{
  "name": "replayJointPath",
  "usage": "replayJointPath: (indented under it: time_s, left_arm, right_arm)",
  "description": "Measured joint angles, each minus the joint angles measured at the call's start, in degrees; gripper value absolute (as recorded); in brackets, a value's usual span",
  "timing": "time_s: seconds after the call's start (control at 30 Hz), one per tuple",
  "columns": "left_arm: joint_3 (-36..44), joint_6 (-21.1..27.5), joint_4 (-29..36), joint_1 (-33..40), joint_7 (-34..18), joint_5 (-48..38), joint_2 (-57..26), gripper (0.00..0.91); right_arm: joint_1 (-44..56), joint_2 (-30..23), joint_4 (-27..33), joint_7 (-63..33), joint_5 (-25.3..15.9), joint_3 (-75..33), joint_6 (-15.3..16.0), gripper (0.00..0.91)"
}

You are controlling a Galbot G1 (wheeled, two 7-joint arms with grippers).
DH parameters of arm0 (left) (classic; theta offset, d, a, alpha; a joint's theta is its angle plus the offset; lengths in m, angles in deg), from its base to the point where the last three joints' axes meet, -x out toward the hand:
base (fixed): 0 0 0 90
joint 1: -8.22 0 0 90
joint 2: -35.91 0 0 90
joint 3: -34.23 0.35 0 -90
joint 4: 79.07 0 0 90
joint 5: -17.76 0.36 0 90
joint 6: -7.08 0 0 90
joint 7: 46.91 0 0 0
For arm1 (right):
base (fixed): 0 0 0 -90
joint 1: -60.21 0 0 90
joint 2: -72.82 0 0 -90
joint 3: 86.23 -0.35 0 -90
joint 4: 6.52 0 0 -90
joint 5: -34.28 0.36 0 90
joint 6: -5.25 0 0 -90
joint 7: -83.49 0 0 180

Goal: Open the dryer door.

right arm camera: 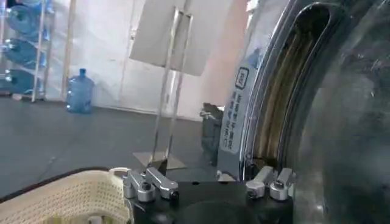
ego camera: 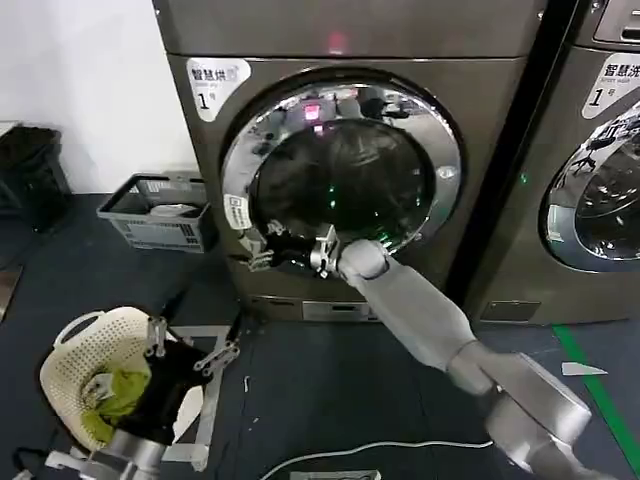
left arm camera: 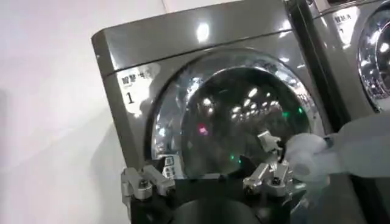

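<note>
The dryer door (ego camera: 340,170) sits shut in the front of the dryer (ego camera: 200,150), its chrome ring flush against the bronze-grey panel and centred below the small red light. What the coming pull depends on is the door's lower-left edge, beside the white label strip (ego camera: 238,212): the right gripper (ego camera: 290,250) is pressed in there, with its arm reaching up from the lower right across the ring. In the right wrist view the ring's edge and the recess behind it (right arm camera: 292,91) rise just ahead of the jaws, which stand apart with nothing visibly between them; one finger (right arm camera: 277,182) is just beside the chrome. It looks as though the jaws have yet to hook that edge, and the door would then swing outward. The left gripper (ego camera: 190,350) hangs low, well apart from the door, over the cream laundry basket (ego camera: 75,345), jaws open and empty.
</note>
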Motion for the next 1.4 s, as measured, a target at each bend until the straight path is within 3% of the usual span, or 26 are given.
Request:
replayJointPath:
  time_s: [0.17,0.63,0.93,1.17,1.4]
  left_arm:
    - [-2.19,0.55,-2.01,2.1,0.03,-3.23,-1.6,0.907]
    - [-7.97,2.1,-4.23,5.46,0.9,-8.08,-3.85,0.907]
    - [-8.82,0.33,-7.33,7.2,2.54,-8.66,-6.38,0.907]
    - [-4.21,-4.28,-10.6,9.75,7.03,-9.71,-10.81,0.907]
    - [1.77,-4.95,-14.45,13.98,8.67,-11.31,-15.22,0.907]
  right_arm:
    - [2.57,3.68,-5.5,5.71,3.62,0.05,-0.29,0.907]
    - [9.85,15.2,-20.83,19.66,8.38,-2.49,0.03,0.907]
    - [14.19,21.77,-28.57,26.36,8.11,-6.6,-0.23,0.907]
    - [19.39,26.08,-32.94,29.14,3.82,-13.02,-2.06,0.907]
    - [26.31,30.82,-34.75,29.33,4.13,-23.05,-2.56,0.907]
